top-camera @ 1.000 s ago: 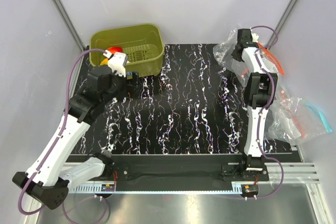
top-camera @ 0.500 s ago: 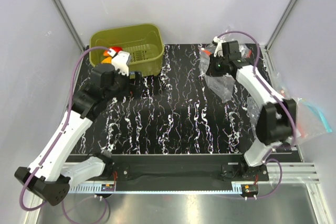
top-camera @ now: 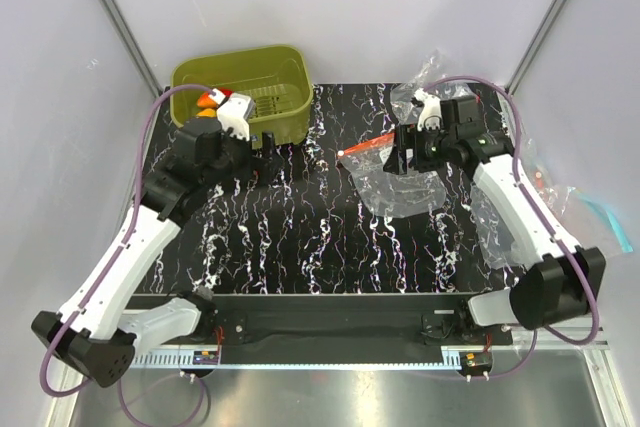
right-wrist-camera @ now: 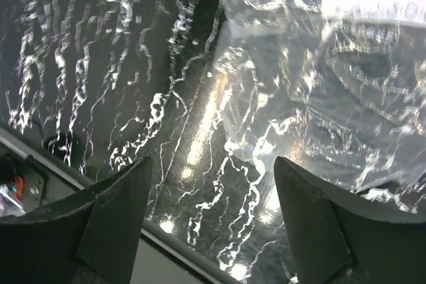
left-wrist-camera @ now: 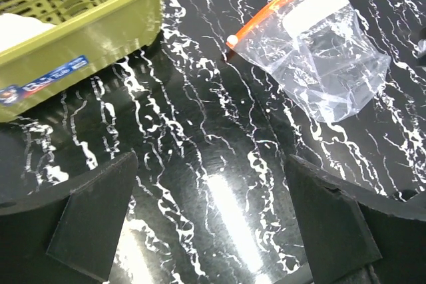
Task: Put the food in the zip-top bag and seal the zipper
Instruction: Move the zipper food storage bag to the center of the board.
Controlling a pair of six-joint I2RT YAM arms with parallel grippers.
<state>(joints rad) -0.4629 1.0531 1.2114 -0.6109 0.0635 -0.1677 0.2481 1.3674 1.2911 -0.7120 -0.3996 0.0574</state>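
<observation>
Right gripper (right-wrist-camera: 212, 217) is hanging wide open, gripping nothing, over the zip-top bag (left-wrist-camera: 319, 64), while left gripper (left-wrist-camera: 213, 221) is hovering fully spread, empty, beside the basket (left-wrist-camera: 100, 28).

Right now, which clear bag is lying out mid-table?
The zip-top bag with the red zipper and white label; the other bags, one blue-striped, sit crumpled toward the right edge.

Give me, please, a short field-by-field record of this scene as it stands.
zip-top bag: flat on the table, no food inside
zipper: bag edge facing the basket; sealed or not, cannot tell
food: in the basket, partly hidden
left fingers: open, near the basket, empty
right fingers: open, over the bag, empty
</observation>
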